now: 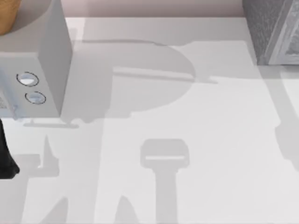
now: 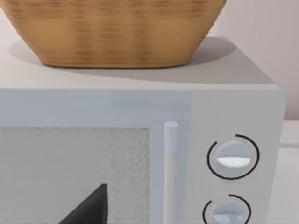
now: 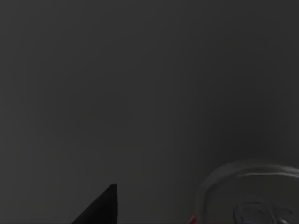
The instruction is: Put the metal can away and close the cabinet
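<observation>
**A:** Two things I need: where is the metal can [image 3: 252,198], and what does it look like?

**B:** It's in the right wrist view, which is dim. The silver top is facing the camera, with a round rim and a pale lid. There's a sliver of red label at the lid's edge. I can't make out any lettering or a lower band.

**A:** What's around it?

**B:** A flat dark surface behind it. I can't tell what that surface is.

**A:** Right gripper [image 3: 100,208]?

**B:** One black tip shows, near the can with a gap between them. Whether it's gripping, wide or narrow, I can't tell.

**A:** Left side?

**B:** The left arm [image 1: 6,154] is at the table's [image 1: 210,154] left edge, in front of the microwave [image 1: 51,65]. The left gripper [image 2: 91,208] points at the microwave door, again with only one black tip in view. I can't tell its state either.

**A:** Microwave details?

**B:** A white box at the rear left. On its front there's a vertical handle [image 2: 170,172] and two round knobs [image 2: 232,157] stacked to one side of the handle. A woven basket [image 2: 112,32] sits on top.

**A:** Cabinet [image 1: 273,32]?

**B:** A grey speckled box with a pale frame at the rear right corner, cut off by the top view's edge. I can't tell whether it's open or closed.

**A:** Table?

**B:** White, with arm shadows across the middle.
</observation>
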Available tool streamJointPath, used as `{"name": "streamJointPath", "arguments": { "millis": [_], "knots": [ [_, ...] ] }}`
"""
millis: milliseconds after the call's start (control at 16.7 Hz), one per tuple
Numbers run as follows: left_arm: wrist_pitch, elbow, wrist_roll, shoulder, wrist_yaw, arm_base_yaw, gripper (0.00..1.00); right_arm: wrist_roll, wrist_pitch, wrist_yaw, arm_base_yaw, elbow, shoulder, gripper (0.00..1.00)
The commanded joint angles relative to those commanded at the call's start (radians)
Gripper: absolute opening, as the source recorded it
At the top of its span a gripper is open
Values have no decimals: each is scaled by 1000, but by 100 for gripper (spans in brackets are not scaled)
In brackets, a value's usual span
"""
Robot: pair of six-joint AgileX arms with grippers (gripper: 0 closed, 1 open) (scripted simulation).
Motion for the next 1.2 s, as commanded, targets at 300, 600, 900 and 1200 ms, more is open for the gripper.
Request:
{"name": "streamJointPath", "arguments": {
  "millis": [300, 600, 900, 1200],
  "knots": [
    [0, 0, 0, 0, 0, 0, 100, 0, 0, 0, 2, 0, 0, 100],
    [0, 0, 0, 0, 0, 0, 100, -17, 74, -29, -2, -152, -140, 100],
    [0, 0, 0, 0, 0, 0, 100, -49, 222, -77, -19, -562, -509, 100],
    [0, 0, 0, 0, 0, 0, 100, -71, 391, -117, -44, -1214, -996, 100]
  ]
}}
